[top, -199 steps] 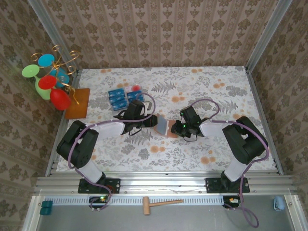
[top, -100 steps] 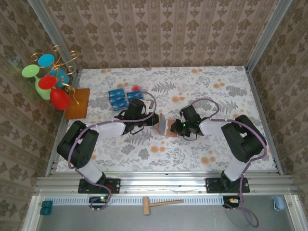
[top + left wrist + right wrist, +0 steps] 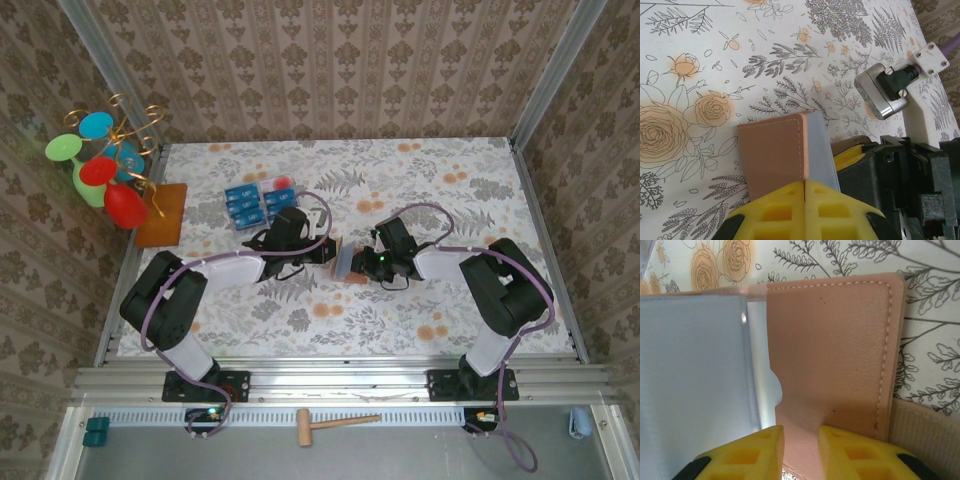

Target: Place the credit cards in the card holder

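Evidently early: credit cards [image 3: 243, 207] lie far left, none visibly in the card holder [image 3: 772, 155]; left claw [image 3: 805, 182] clenched on its flap, right claw [image 3: 801, 432] at the pocket, grip unclear

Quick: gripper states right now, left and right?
Left gripper: shut on the card holder, at its edge.
Right gripper: slightly open, fingers apart at the card holder's tan flap.
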